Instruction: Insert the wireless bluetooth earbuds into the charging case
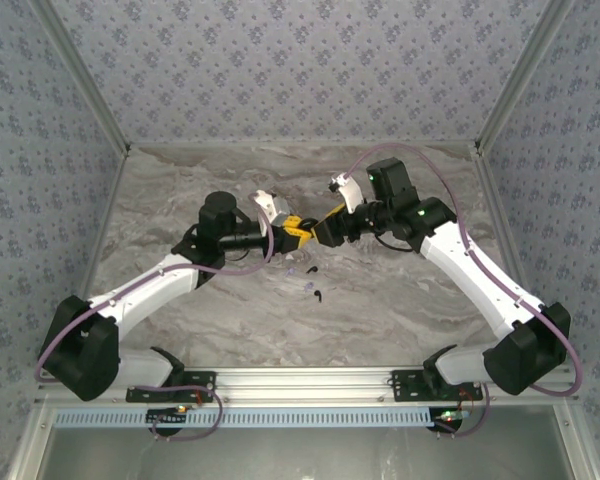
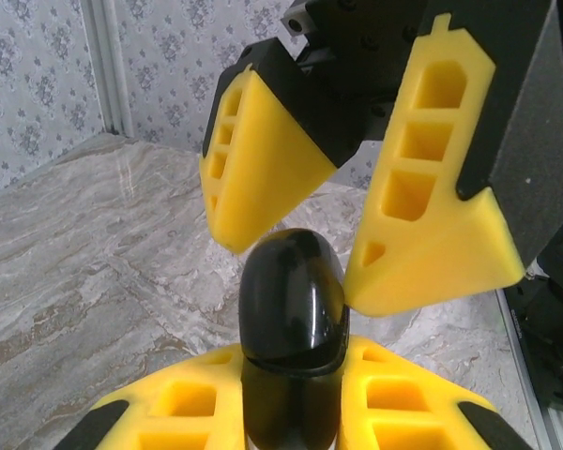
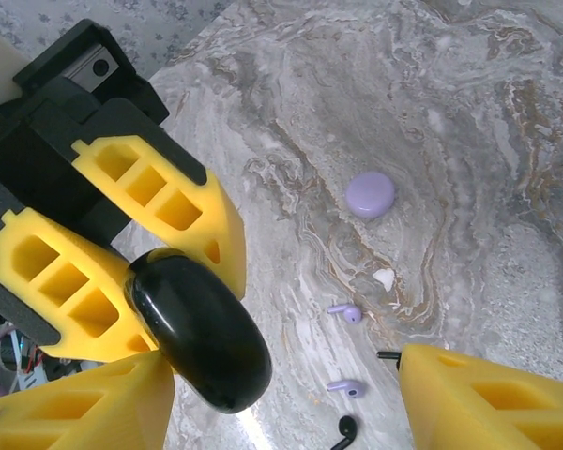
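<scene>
My left end effector [image 2: 291,384] is clenched on the black charging case [image 2: 293,300], mid-air. My right end effector [image 2: 305,246] is released, one finger on either side of its tip. Two purple earbuds [image 3: 345,312] and two black earbuds [image 3: 345,429] lie loose on the surface [image 3: 469,112].

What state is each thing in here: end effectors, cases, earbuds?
Black charging case: lid closed, held above the table.
Left end effector: shut on that case.
Right end effector: open, close beside that case.
Purple charging case: lid closed, lying on the table.
Purple earbuds: loose on the table, uncased.
Black earbuds: loose on the table, uncased.
</scene>
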Robot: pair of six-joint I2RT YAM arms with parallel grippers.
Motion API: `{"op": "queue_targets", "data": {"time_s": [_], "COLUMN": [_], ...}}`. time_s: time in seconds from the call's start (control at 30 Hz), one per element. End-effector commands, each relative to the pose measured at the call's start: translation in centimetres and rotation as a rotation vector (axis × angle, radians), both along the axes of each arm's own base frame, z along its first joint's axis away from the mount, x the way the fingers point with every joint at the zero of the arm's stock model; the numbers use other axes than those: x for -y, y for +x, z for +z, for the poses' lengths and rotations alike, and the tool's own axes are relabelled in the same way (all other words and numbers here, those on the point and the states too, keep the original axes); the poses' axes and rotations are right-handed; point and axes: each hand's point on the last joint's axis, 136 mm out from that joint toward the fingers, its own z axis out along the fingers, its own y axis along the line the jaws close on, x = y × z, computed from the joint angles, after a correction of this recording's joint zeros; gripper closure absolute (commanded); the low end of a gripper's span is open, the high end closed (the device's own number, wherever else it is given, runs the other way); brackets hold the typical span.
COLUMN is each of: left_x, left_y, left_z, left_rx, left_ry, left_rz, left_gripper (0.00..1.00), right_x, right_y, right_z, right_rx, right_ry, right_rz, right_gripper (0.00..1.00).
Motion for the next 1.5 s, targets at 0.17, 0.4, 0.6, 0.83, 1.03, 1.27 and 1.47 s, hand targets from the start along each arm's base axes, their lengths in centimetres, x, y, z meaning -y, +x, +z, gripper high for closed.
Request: {"op": "queue_targets", "data": {"time_s": [0.17, 0.4, 0.6, 0.83, 1.03, 1.27, 1.47], "left_x": [0.7, 0.8, 0.5, 0.3, -0.5, -3.0, -5.0], "left_y": [-2.7, -2.5, 0.1, 1.7, 2.7, 3.3, 1.8], "left_z": [2.0, 1.9, 0.2, -1.3, -1.7, -2.5, -2.5], "left_rx": [0.069, 0.064, 0.016, -0.049, -0.079, -0.129, -0.134], "left_ry": [-0.041, -0.038, 0.008, 0.021, 0.010, 0.009, 0.001], "left_rz": [-0.118, -0.103, 0.037, 0.114, 0.179, 0.309, 0.365], "left_gripper": [0.86, 0.86, 0.85, 0.85, 0.85, 0.85, 0.85], "right_x": [1.4, 1.4, 1.3, 2.0, 3.5, 4.8, 3.9], "right_y": [2.2, 2.1, 1.5, 1.3, 2.2, 2.1, 1.3], "right_z": [1.0, 0.8, 2.1, 2.4, 0.8, -5.8, -11.6], "right_rx": [0.048, 0.036, 0.055, 0.070, 0.048, -0.145, -0.295], "right_ry": [-0.020, -0.022, 0.011, 0.014, -0.040, -0.161, -0.203], "right_rz": [-0.119, -0.115, -0.099, -0.128, -0.222, -0.268, -0.269], "right_gripper": [0.34, 0.34, 0.32, 0.30, 0.29, 0.30, 0.33]}}
